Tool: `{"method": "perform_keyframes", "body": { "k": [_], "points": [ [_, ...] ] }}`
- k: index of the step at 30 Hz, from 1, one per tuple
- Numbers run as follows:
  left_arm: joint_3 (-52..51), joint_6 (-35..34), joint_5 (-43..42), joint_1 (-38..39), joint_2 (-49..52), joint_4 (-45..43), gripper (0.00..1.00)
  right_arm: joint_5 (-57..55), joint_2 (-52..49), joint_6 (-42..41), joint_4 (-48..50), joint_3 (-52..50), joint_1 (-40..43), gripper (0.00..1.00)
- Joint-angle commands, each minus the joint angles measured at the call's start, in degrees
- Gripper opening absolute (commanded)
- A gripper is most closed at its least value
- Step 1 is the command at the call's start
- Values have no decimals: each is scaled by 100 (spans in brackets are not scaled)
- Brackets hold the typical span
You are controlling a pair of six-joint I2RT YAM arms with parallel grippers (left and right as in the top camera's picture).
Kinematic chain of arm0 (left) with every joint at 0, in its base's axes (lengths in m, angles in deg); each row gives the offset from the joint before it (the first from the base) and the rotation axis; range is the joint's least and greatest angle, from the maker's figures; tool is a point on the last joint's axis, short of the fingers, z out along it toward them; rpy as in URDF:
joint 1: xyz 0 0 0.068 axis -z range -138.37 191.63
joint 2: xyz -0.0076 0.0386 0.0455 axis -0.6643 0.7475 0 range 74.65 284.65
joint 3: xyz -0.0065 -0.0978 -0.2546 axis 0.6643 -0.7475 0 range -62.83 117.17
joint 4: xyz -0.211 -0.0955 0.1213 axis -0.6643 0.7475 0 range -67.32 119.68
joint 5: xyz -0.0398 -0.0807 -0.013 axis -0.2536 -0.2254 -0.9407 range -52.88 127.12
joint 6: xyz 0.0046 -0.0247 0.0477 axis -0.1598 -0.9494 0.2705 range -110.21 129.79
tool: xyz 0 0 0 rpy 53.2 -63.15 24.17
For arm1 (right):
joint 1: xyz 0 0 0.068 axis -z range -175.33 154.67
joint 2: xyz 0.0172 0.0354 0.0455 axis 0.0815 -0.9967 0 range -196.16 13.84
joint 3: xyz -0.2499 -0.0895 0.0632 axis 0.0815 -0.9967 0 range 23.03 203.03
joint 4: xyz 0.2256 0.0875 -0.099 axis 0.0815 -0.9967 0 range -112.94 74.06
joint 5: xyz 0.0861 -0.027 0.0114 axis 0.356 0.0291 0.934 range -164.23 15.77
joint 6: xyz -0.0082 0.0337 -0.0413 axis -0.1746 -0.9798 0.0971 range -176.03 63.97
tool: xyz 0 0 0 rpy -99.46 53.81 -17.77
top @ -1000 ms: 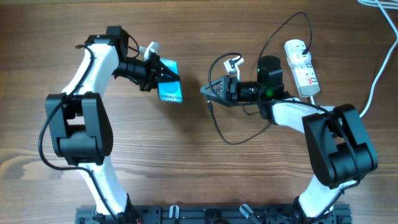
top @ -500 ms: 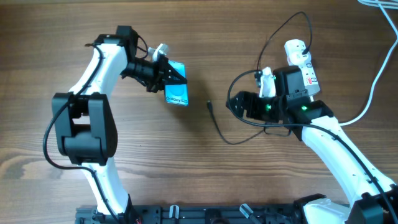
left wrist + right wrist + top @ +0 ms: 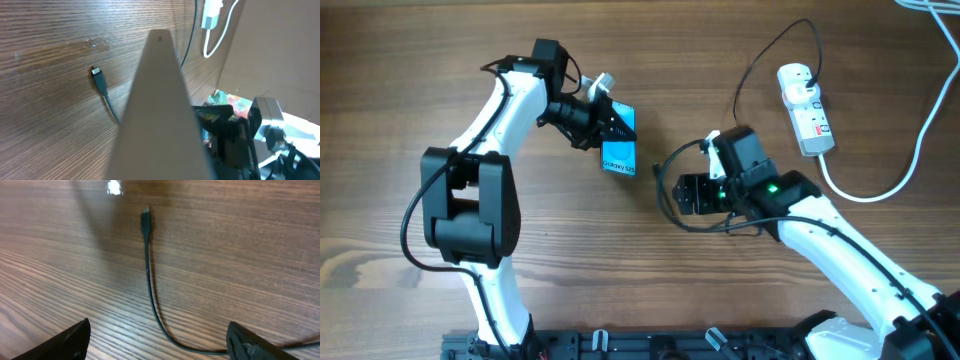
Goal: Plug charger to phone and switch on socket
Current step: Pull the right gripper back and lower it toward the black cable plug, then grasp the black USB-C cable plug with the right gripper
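charger (image 3: 147,255): one, lying on wooden table (image 3: 620,290) | phone (image 3: 619,155): one, left jaws clenching it | socket (image 3: 806,108): one, far right | right jaws hanging released, empty

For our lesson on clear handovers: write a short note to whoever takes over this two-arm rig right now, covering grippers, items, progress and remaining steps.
Left gripper: shut on the small teal-and-white rectangular smartphone.
Right gripper: open, empty, over the long thin black charger cable.
Its small black plug tip lies loose on the wooden table, near the phone.
Oblong white power strip: far right.
Done: phone gripped.
Left: grasp plug, insert into phone, switch strip on.
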Motion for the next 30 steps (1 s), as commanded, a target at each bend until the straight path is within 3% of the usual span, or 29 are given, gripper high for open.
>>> {"method": "perform_keyframes", "body": {
  "k": [1,5,6,11,12,15,18,19,20,23,27,30],
  "points": [
    [46,-55,55,26,-138,-28,4,-293,-240,-85,-59,-24,-111,90],
    [46,-55,236,26,-138,-44,4,-446,-680,59,-192,-24,-111,93],
    [46,-55,234,26,-138,-63,4,-688,-857,66,-240,-24,-111,99],
    [46,-55,323,24,-138,-131,4,-173,-1045,748,7,-24,-107,98],
    [46,-55,376,24,-138,-157,4,-153,-1045,769,17,-24,-107,89],
    [46,-170,407,-31,-138,-328,4,-125,-1045,778,31,-22,-107,40],
    [46,-623,378,-181,-138,-658,4,28,-1045,994,98,55,-107,26],
    [46,-691,293,-225,-138,-769,4,85,-1047,1025,181,105,-107,14],
    [46,-743,122,-293,-138,-927,4,83,-1047,892,326,164,-107,11],
    [46,-811,-479,-470,-138,-1270,4,83,-1051,339,796,278,-109,10],
    [46,-1340,-654,-660,-138,-1604,4,173,-1104,286,769,422,-114,25],
    [46,-1346,-656,-787,-138,-1891,4,94,-1342,450,457,717,-114,30]
  ]
}}
